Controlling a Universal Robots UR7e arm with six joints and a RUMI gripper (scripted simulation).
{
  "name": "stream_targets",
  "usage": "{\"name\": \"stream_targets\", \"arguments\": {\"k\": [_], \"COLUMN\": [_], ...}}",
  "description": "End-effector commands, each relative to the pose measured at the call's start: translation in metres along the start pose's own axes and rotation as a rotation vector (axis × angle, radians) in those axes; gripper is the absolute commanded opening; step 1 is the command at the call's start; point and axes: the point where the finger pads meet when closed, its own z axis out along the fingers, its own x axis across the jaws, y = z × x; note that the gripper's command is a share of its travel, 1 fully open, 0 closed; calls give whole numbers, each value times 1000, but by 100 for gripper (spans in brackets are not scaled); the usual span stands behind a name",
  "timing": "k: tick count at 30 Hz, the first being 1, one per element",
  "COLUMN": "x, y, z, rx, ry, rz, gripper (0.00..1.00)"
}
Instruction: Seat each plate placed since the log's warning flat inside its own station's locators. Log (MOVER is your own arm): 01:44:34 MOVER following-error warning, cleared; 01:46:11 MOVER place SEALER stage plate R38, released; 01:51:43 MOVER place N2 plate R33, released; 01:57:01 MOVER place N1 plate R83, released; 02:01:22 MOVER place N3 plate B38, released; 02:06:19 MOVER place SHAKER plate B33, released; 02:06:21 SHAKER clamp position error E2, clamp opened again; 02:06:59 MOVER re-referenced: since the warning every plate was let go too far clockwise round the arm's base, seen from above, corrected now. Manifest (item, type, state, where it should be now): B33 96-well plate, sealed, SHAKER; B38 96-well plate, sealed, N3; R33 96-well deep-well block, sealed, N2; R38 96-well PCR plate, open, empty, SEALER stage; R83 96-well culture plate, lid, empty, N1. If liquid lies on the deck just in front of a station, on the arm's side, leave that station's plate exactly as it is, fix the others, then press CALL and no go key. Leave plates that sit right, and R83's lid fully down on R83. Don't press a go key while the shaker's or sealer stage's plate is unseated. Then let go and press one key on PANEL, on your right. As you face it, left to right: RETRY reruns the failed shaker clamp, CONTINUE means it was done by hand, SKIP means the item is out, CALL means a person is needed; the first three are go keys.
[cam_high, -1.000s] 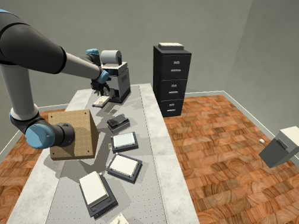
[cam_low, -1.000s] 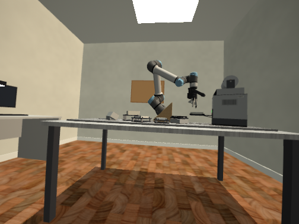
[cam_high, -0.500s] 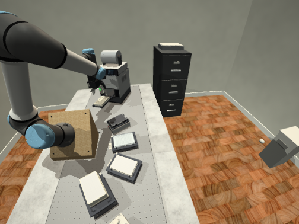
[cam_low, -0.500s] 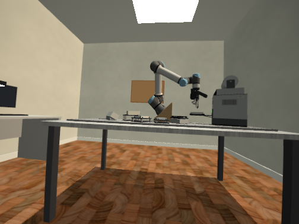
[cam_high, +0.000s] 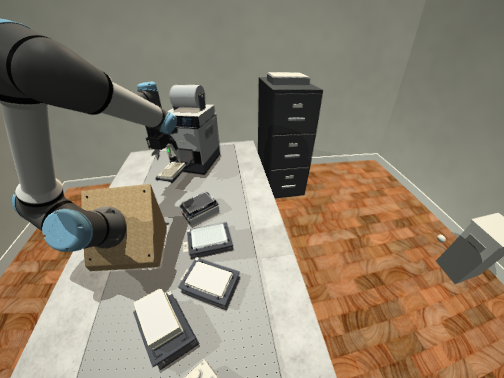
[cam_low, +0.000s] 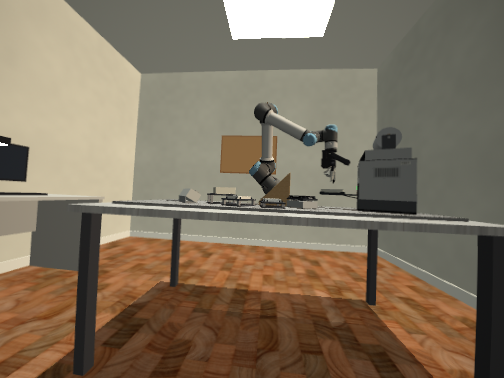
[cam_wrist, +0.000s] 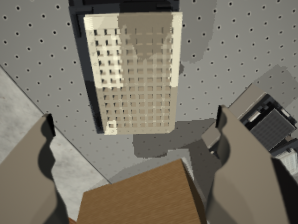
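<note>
Pegboard-like deck (cam_high: 250, 320) (cam_low: 440, 218) (cam_wrist: 30, 45) spans my view, the sealer (cam_high: 202, 142) (cam_low: 387, 185) beyond. My arm (cam_high: 135, 102) (cam_low: 287, 126) reaches out, wrist bent, tool downward. The gripper (cam_high: 156, 153) (cam_low: 332, 178) (cam_wrist: 136, 110) hangs wide and unloaded, fingers at nine and three; wrist-view, R38 (cam_high: 171, 171) (cam_low: 331, 191) (cam_wrist: 140, 75) sits on the stage toward twelve, long axis roughly twelve-to-six, so I'd judge advancing twelve-ward brings its long sides between them.

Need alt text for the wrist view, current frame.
Open end effector above a perforated deck, its jaws apart with nothing between them. Beyond the tips, a pale, open-welled plate sits on a dark stage, part in shadow. A brown block stands at bottom center; a dark plate lies at right.
</note>
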Motion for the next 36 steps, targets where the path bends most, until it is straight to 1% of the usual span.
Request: {"name": "stream_targets", "arguments": {"k": [1,3,5,13,30,36], "x": [0,0,0,0,0,0], "y": [0,0,0,0,0,0], "z": [6,10,10,23,23,27], "rx": [3,3,3,3,3,3], "ry": [47,47,47,48,48,48], "rz": [0,0,0,0,0,0], "gripper": [82,82,82,82,82,82]}}
